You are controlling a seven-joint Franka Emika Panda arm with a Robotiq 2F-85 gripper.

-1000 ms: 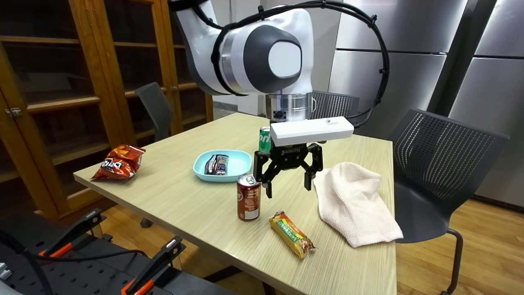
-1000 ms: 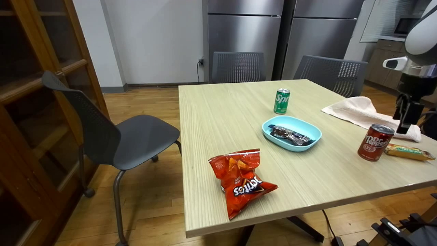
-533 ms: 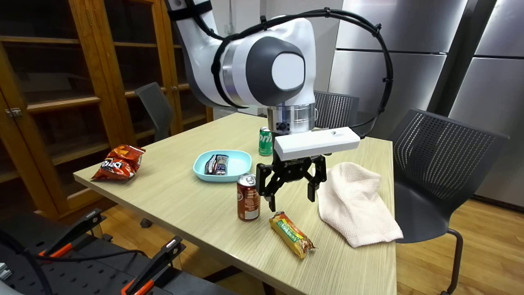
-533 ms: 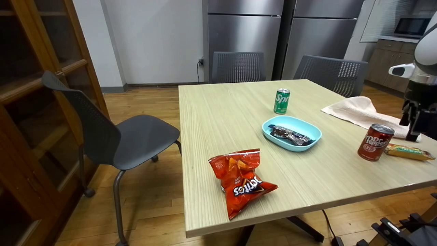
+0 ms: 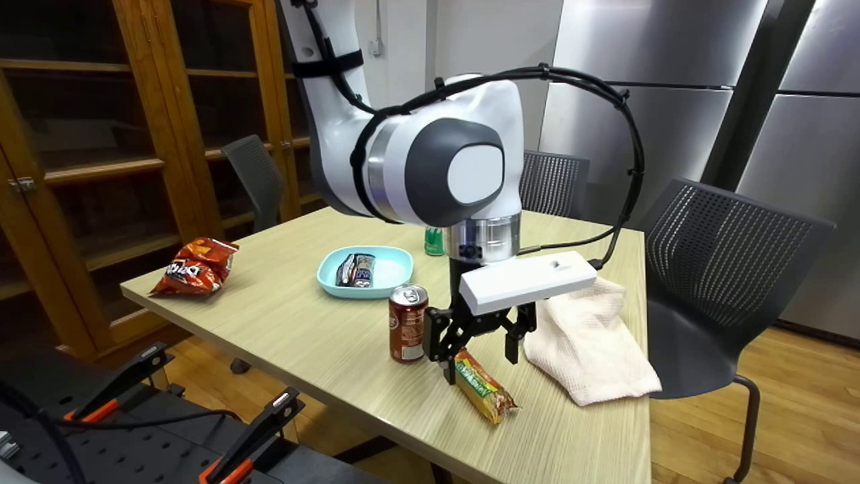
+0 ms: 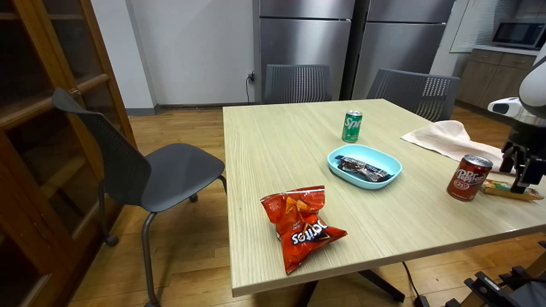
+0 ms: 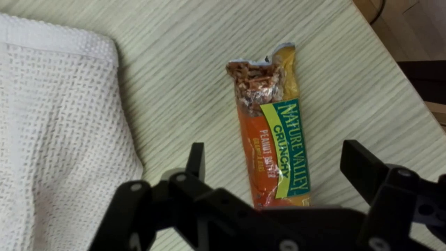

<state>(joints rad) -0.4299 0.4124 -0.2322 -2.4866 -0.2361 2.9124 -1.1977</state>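
Near the gripper [image 5: 481, 363] I see a Dr Pepper can [image 6: 469, 178] and a pale cloth [image 5: 588, 343]. Well apart from it sit a blue tray [image 6: 382, 159], a Sprite can [image 6: 352, 127] and a Doritos bag [image 6: 300, 222].

We see a wrapped granola bar [image 7: 273, 148] in orange, green and gold, its "Nature Valley Crunchy" peanut butter label facing up. In an exterior view we find it flat on the table [image 5: 571, 444], slanting from far left to near right, its near end crinkled.
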